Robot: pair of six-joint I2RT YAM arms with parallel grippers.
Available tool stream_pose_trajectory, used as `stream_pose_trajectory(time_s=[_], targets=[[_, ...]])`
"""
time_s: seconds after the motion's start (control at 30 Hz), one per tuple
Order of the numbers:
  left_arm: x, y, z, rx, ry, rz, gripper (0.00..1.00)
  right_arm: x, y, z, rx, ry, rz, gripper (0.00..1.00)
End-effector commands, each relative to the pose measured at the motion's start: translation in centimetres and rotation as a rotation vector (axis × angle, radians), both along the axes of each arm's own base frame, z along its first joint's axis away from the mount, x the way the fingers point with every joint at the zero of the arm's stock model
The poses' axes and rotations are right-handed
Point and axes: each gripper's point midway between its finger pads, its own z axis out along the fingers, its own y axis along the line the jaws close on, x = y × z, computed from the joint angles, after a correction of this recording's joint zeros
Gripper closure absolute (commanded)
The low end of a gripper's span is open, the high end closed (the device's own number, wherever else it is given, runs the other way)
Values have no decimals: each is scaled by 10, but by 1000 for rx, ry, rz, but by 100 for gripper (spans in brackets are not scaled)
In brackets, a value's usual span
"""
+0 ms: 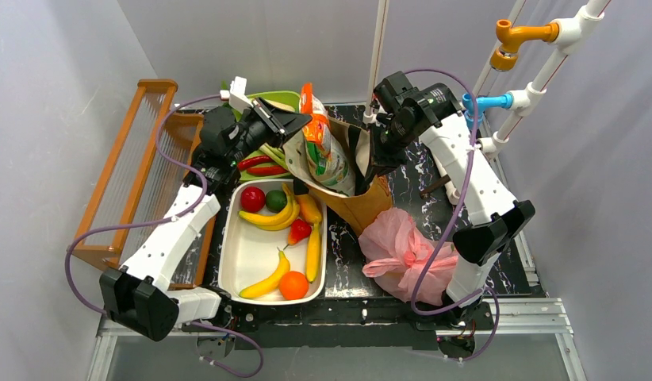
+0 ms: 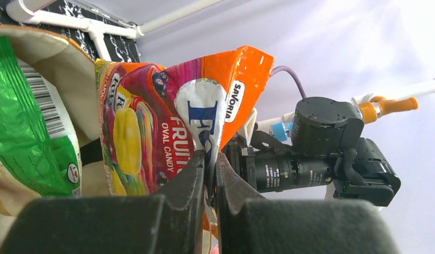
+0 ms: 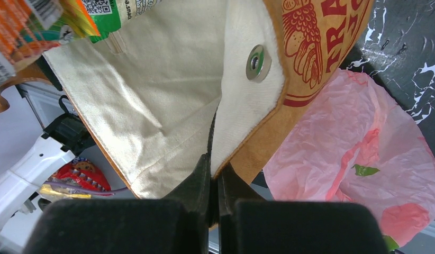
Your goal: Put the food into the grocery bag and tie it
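Food, consisting of yellow bananas with red, green and orange pieces, lies in a white tray on the bench, ahead of the left arm in the top view. The grocery bag, pink and crumpled, lies on the bench just right of the tray, at the foot of a brown paper bag. Some food is in it. The left gripper and right gripper meet the paper bag's mouth from opposite sides.

Left wrist view: the left gripper is closed, its fingers pinching an edge of an orange candy packet. A green crisp packet stands beside it against the paper bag's lining.

Right wrist view: the right gripper is closed on the paper bag's rim, with a metal snap above the fingers. The grocery bag lies beyond, apart from the gripper.
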Motion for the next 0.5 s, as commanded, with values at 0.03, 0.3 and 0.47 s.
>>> stream_pose_trajectory(time_s=[0.03,0.3,0.47], targets=[[-9,-4,37,-165,-61,16,100,8,-2,12,31,-52,-31,99],[1,-24,6,-227,38,11,100,9,-2,13,46,-49,-38,99],[5,-42,-4,-211,68,-17,100,9,-4,13,45,-48,-40,99]])
